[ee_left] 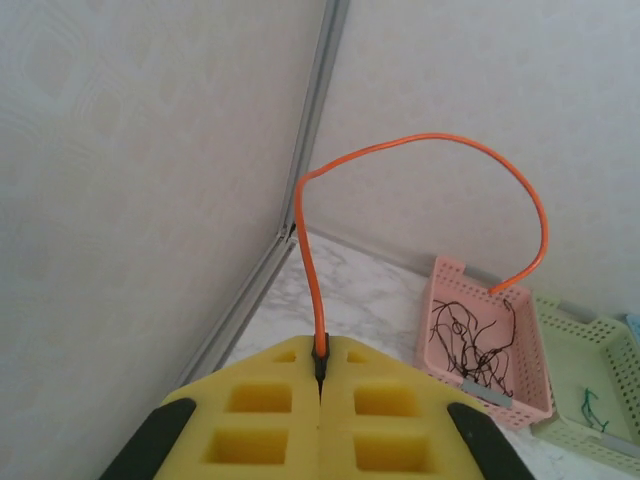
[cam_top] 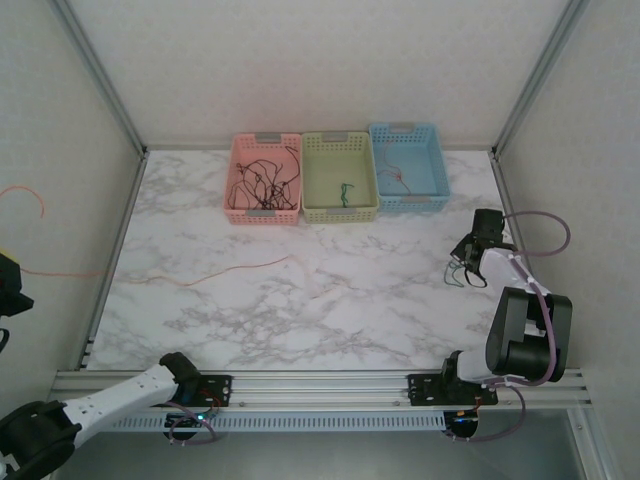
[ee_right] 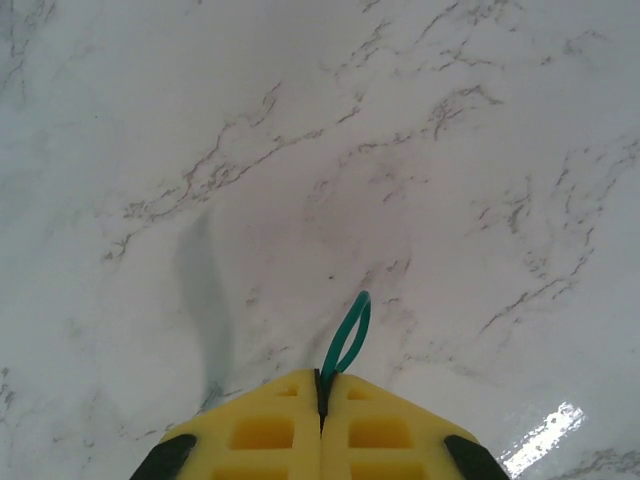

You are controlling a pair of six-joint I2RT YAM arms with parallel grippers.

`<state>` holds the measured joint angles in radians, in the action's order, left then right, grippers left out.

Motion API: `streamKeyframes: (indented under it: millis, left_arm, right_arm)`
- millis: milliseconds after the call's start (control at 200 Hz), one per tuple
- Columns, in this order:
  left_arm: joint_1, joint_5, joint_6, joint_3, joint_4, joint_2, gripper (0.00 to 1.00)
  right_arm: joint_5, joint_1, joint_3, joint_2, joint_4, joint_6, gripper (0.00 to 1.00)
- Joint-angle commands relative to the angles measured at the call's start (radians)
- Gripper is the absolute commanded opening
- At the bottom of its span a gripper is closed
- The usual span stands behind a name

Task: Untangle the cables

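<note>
Arching thin orange cable point(ee_left: 420, 140), looped green cable point(ee_right: 361, 304)

White marble-pattern table point(cam_top: 350, 310). Three baskets sit side by side along the far edge: pink basket point(cam_top: 264, 214) at 11 o'clock, green basket point(cam_top: 340, 212) at 12, blue basket point(cam_top: 414, 203) at 1. A thin orange cable point(cam_top: 220, 271) lies from the 9 o'clock edge toward centre.

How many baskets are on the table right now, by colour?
Pink plastic lattice basket: 1
Green plastic lattice basket: 1
Blue plastic lattice basket: 1
Total: 3
</note>
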<state>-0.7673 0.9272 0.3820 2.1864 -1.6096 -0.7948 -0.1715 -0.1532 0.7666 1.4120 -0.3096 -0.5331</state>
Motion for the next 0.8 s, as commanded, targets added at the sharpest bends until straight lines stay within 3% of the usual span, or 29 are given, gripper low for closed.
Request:
streamKeyframes:
  millis: [0,170,325,516,656,796]
  left_arm:
    - [-0.035,0.032,0.018,-0.048,-0.092,0.009,0.0]
    - [-0.055,-0.098,-0.004,-0.21,0.041,0.039,0.0]
    - [-0.055,-0.282,-0.002,-0.439,0.213,0.042,0.0]
    - [-0.055,-0.387,-0.023,-0.575,0.328,-0.008,0.0]
    - [-0.054,-0.439,-0.03,-0.613,0.381,-0.031,0.0]
    - [-0.053,-0.491,-0.028,-0.639,0.415,-0.054,0.0]
  right_arm:
    - [-0.012,-0.009,0.017,0.001,0.007,-0.002,0.0]
    - [0.161,-0.012,-0.005,-0.044,0.093,-0.017,0.0]
    - [0.345,0.002,0.01,-0.091,0.122,-0.043,0.0]
    - [0.494,0.125,0.054,-0.185,0.166,-0.104,0.0]
    - [0.415,0.289,0.146,-0.184,0.24,-0.098,0.0]
    - [0.348,0.362,0.371,-0.007,0.185,-0.125,0.0]
